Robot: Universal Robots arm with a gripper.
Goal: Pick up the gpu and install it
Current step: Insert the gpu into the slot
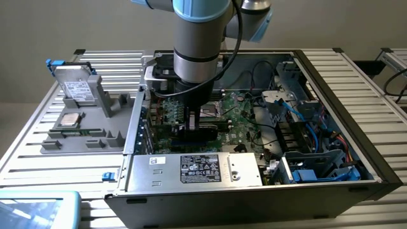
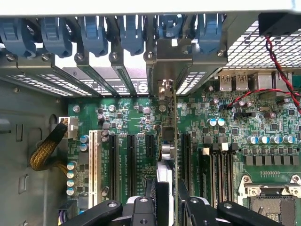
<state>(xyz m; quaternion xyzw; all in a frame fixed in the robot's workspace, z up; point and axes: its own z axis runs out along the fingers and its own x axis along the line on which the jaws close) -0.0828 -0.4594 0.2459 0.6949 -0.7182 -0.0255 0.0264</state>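
Observation:
The gpu [image 2: 165, 153] stands edge-on between my gripper's fingers [image 2: 150, 195], its thin green board running up to a silver end bracket [image 2: 168, 56] at the case's rear slot openings. My gripper [image 2: 167, 200] is shut on the gpu, low over the green motherboard [image 2: 136, 117], and the card lines up with a black expansion slot beneath it. In the exterior view the gripper [image 1: 192, 125] reaches down into the open computer case [image 1: 356, 143], just above the motherboard [image 1: 239, 124].
A grey tray [image 1: 83, 140] on the exterior view's left holds a silver hard drive [image 1: 76, 88] and a processor [image 1: 68, 119]. Power supply [image 1: 190, 169] at the case front, blue cables [image 1: 305, 124] to the right. Blue slot latches [image 2: 94, 37] and a braided cable [image 2: 44, 150] flank the slots.

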